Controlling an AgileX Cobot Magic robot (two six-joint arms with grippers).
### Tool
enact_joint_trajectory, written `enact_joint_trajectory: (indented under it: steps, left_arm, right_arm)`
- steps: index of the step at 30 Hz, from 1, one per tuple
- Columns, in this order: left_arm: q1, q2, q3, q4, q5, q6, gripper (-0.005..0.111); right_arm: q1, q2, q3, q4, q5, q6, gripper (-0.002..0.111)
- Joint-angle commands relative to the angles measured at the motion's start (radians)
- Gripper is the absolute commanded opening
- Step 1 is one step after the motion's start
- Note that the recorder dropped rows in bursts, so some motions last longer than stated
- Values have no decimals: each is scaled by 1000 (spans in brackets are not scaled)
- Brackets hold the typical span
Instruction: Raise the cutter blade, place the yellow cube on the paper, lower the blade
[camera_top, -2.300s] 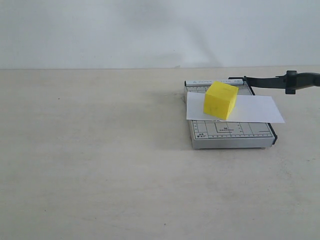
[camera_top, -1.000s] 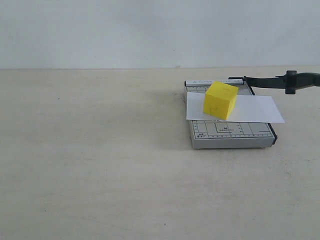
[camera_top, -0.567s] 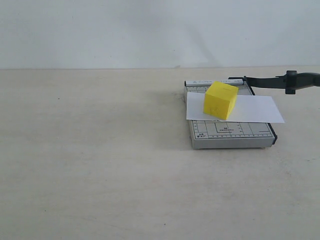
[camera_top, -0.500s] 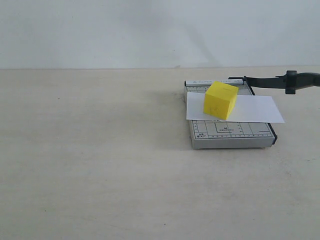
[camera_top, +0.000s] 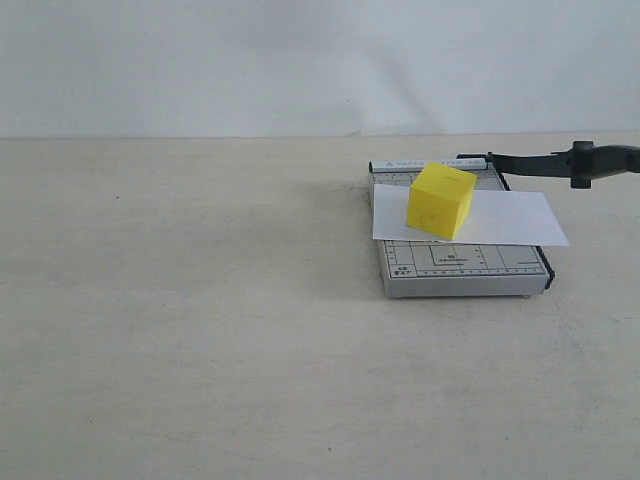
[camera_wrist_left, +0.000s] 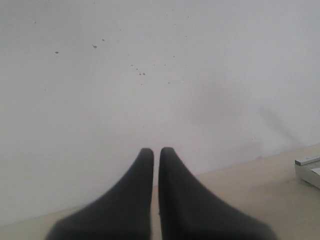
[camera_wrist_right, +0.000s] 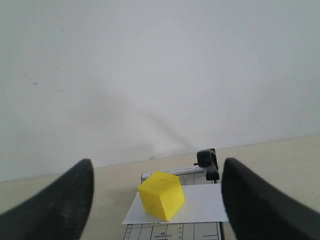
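Exterior: cube (camera_top: 440, 201) sits on paper (camera_top: 510, 218) over grey base (camera_top: 460, 272), on desk (camera_top: 200, 300). Blade (camera_top: 545, 161) raised, long axis running right. Base print too small to read.
Left wrist: left jaws nearly closed, empty, base off aside.
Right wrist: right jaws wide, empty. Blade handle ahead; right arm likely nearer.

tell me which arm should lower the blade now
Right, probably. The right gripper is open and faces the blade and cube; the blade sticks out on that side. The left gripper is shut, facing the wall.
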Motion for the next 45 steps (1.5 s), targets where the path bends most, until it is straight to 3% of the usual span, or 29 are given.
enact_joint_trajectory:
  steps: [1,14,17,20,21,23,28,34,45]
  left_arm:
    - [5,-7,4,-4,1,4,4]
    - [5,-14,4,-3,-21,4,4]
    - [5,-14,4,-3,-21,4,4]
    - [5,-14,4,-3,-21,4,4]
    - [5,-14,4,-3,-21,4,4]
    - [5,-14,4,-3,-22,4,4]
    - [5,-14,4,-3,-22,4,4]
    - [5,-14,4,-3,-22,4,4]
    - [5,-14,4,-3,-18,4,4]
  right_arm:
    - [2,120,-107,-22,99,-22,80]
    - [2,607,-483,-43,281,-40,76]
    - [2,708,-602,-116,334,-33,60]
    - [2,826,-733,-131,494,-32,37]
    - [2,870,-772,-131,546,-32,34]
    - [2,944,-834,-131,620,-34,38]
    - [2,1128,-972,-143,745,-36,68]
    - [2,1313,-1073,-160,892,-36,69]
    - [2,1459,-1111,-279,899,-36,69]
